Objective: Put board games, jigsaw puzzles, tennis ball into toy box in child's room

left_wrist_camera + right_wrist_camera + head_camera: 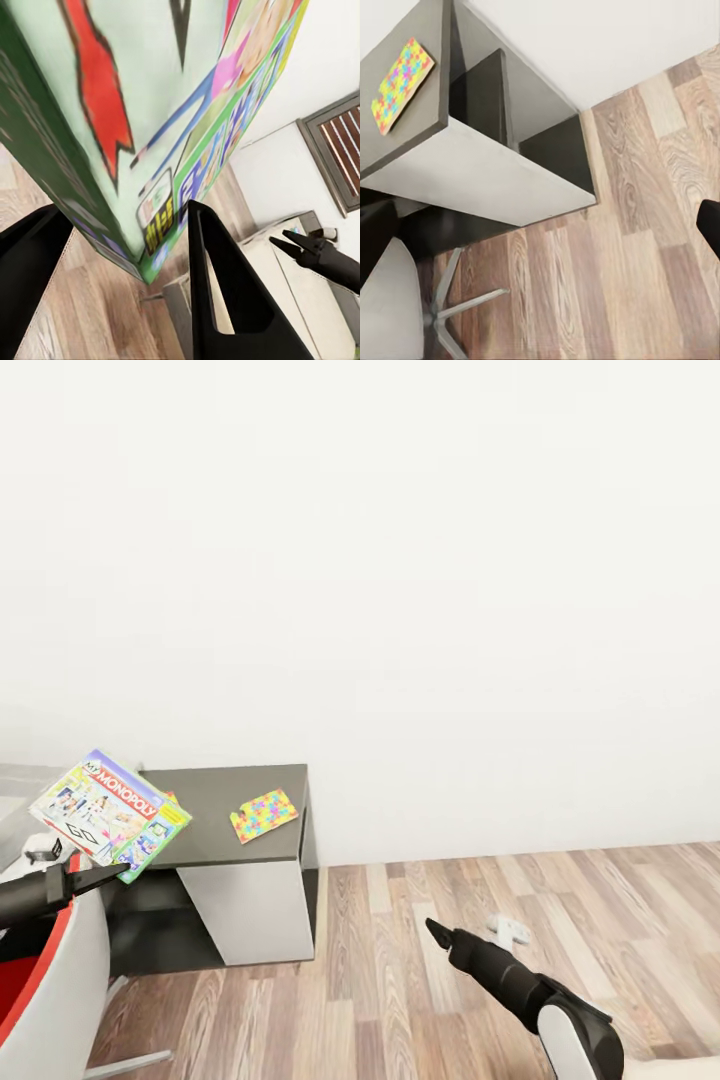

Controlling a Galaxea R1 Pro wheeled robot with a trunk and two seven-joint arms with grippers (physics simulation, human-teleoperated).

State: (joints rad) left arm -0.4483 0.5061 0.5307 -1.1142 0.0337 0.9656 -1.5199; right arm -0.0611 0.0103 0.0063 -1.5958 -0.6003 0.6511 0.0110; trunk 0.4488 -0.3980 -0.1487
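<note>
One board game (110,813), a green-edged Monopoly box, is held up at the left by the left gripper (105,876), tilted, its near edge clamped between the black fingers (225,300); in the left wrist view the box's corner sits in the jaws. It hangs above the left part of the table's (225,805) dark end section. One puzzle (264,815) lies flat on that dark top, close to its right edge and well apart from the box. Another small orange thing peeks from behind the box; what it is cannot be told. Right of the table, bare wood floor (450,980) runs to the white wall (400,560). The right gripper (436,930) hangs over this floor, holding nothing; whether its jaws are parted cannot be told. A chair (50,980) stands near left.
</note>
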